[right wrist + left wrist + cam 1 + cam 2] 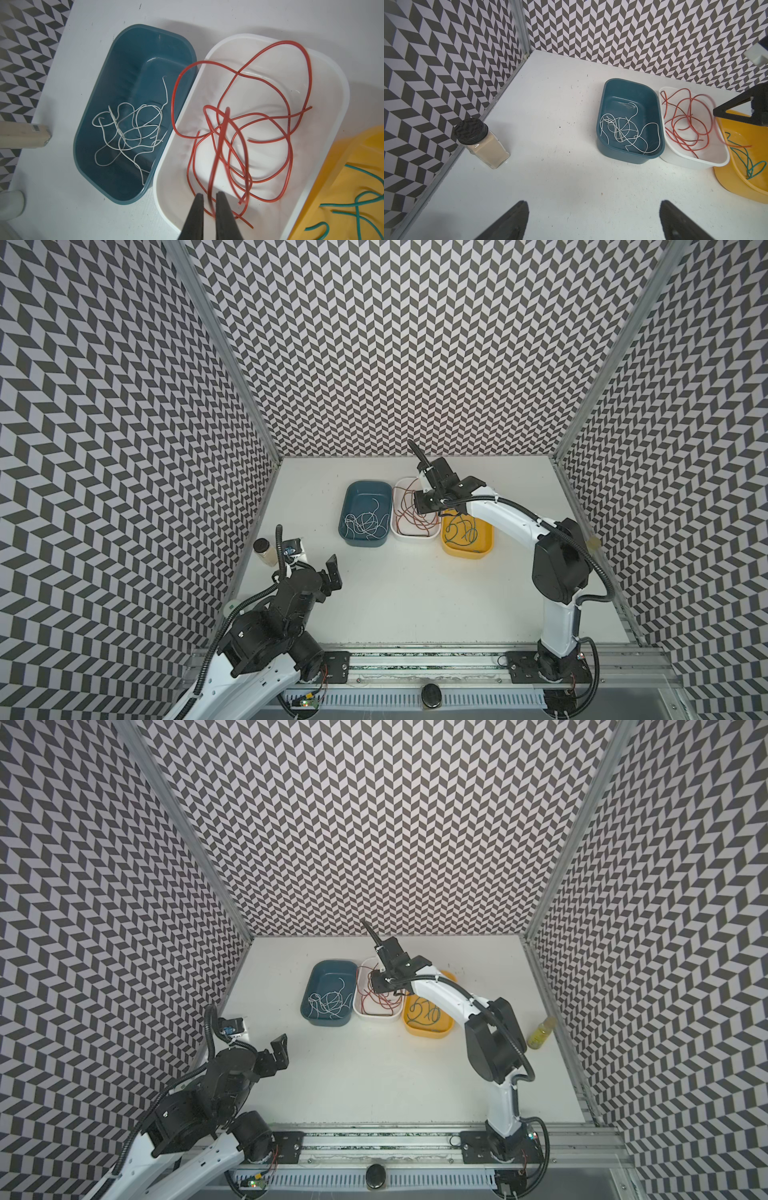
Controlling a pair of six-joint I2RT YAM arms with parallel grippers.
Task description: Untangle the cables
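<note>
It seems nearly done: thin cables (620,133) lie colour-sorted in three rectangular plastic tubs (361,541); right gripper (209,195) slightly apart around a red cable (220,145); left gripper (593,203) wide apart.

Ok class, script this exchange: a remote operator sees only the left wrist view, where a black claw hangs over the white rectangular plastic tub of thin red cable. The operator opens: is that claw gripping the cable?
Observer: The right wrist view shows the right claw with its jaws slightly apart. A blurred strand of the thin red cable runs between them, seemingly not pinched.
Operator: Does any cable leave the white rectangular plastic tub?
Observer: From that camera, one red loop appears to arch over the rim of the blue rectangular plastic tub.
Operator: Anything else I can't see?
Observer: In a top view, a small yellow bottle stands at the right edge of the white table.
</note>
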